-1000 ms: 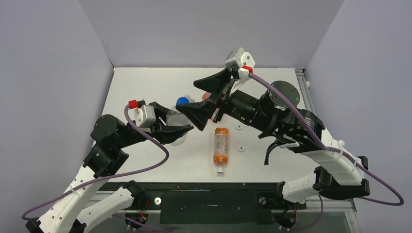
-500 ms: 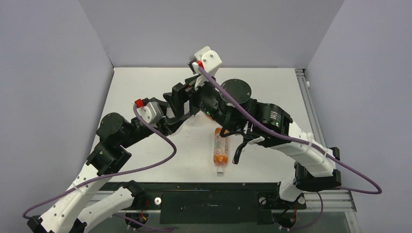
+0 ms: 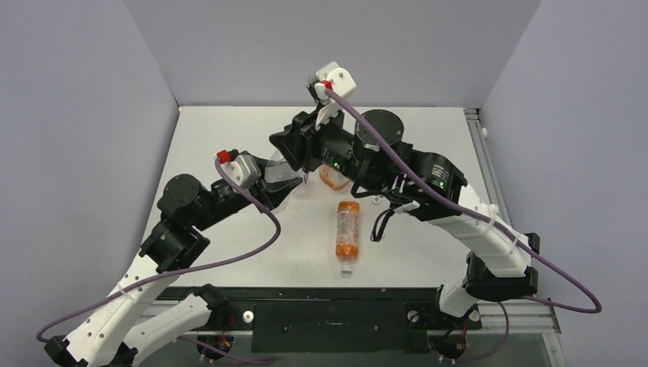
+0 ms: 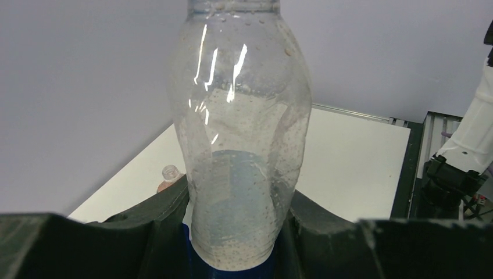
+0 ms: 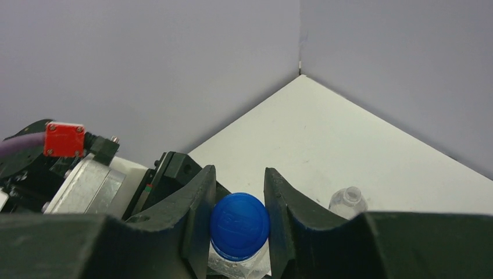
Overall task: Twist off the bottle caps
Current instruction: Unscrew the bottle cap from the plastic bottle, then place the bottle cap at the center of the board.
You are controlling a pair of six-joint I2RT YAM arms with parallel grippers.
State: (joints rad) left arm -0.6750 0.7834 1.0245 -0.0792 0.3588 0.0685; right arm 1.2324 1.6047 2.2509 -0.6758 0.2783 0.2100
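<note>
Bottle [image 4: 241, 145] approx upright, blue cap [image 5: 239, 225] at top.

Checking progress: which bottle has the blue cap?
The clear bottle in the left claw; the right claw pinches its blue cap. The orange bottle lies on the table.

We can read no words, brands or numbers anywhere. The blue cap [image 5: 239, 225] has faint raised marks on its top, too blurred for us to make out. The orange bottle [image 3: 348, 229] lying on its side carries a printed label, too small to read. The clear bottle [image 4: 238, 145] shows us only a plain blue band low down.
</note>
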